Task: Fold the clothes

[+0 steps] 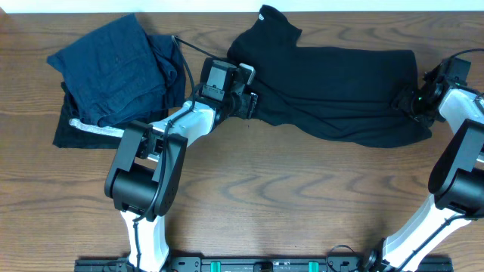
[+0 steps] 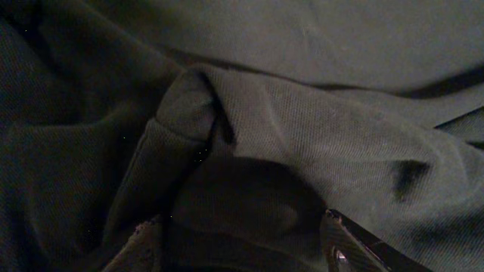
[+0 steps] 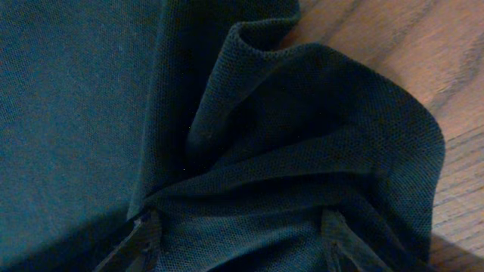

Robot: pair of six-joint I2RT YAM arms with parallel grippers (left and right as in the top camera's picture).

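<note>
1. Overhead view: the clothes, one black top, lie spread on the surface toward 1 o'clock from its centre. The long side runs from 9 o'clock to 3 o'clock.
2. A short sleeve points toward 11 o'clock. A small white mark shows on it.
3. The left pincer sits at the 9 o'clock edge of the top, touching the fabric.
4. The right pincer sits at the 3 o'clock edge of the top, also on the fabric.
5. Left wrist view: a raised fold of black fabric lies between the two fingers, which stand moderately apart. Whether they clamp the fold or only straddle it cannot be told.
6. Right wrist view: the fingers stand moderately apart with a thick bunch of the top gathered between them. Creases run into the gap, but this pincer has not closed on the clothes.
7. In the same view, a loose edge curls up toward 12 o'clock, and bare wood shows at 2 o'clock.
8. A pile of navy blue garments lies at 10 o'clock on the surface, well apart from the top.
9. A black folded piece with a white stripe lies under the pile at its 7 o'clock corner.
</note>
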